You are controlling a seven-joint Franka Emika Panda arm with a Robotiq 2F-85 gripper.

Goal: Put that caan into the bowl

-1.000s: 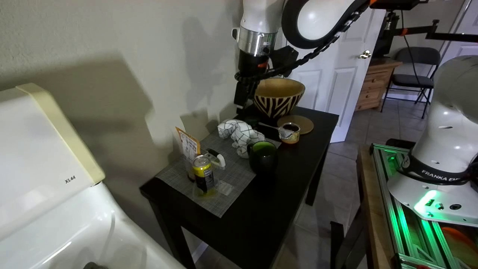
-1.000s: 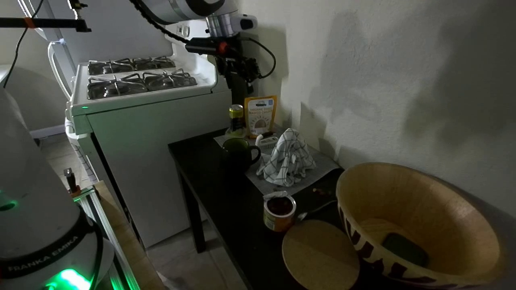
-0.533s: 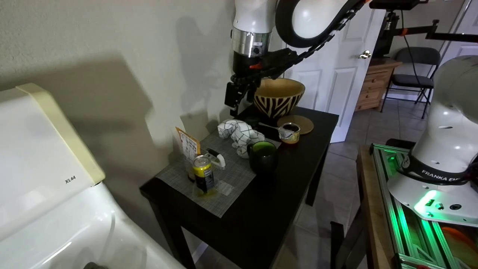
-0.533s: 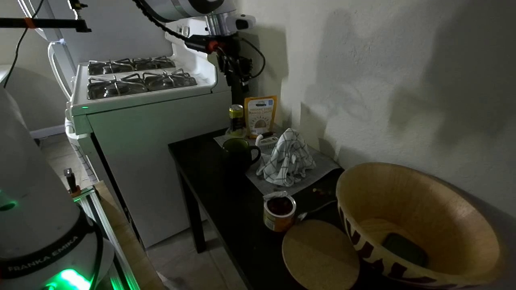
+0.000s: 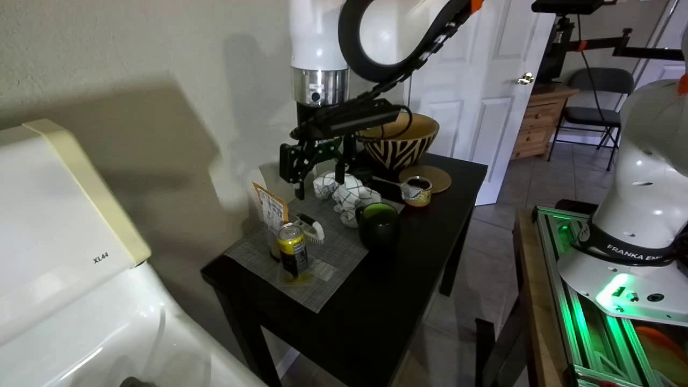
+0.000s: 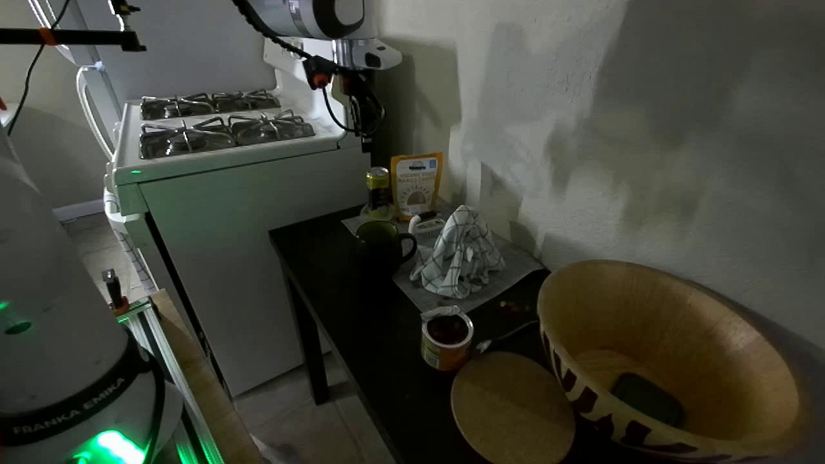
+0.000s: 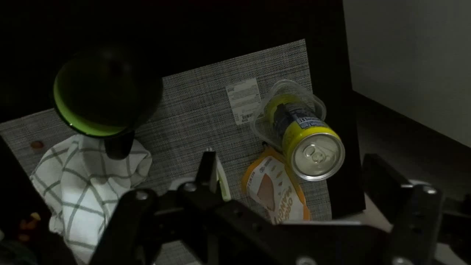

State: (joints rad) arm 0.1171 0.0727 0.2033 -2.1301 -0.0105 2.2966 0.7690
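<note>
A yellow and dark drink can stands upright in a clear plastic container on a grey placemat. It also shows in an exterior view and in the wrist view. A large wooden bowl with dark zebra stripes stands at the other end of the table; its inside shows in an exterior view, with a dark green item in it. My gripper is open and empty above the placemat, higher than the can and apart from it. In the wrist view the can appears between the spread fingers.
An orange and white pouch stands close beside the can. A brush, black mug and checked cloth are on or near the placemat. An open tin, spoon and round board lie nearer the bowl.
My gripper has moved away from the bowl, toward the can's end of the table, and lower. The hand has turned, so both fingers now show apart. The can and bowl have not moved.
</note>
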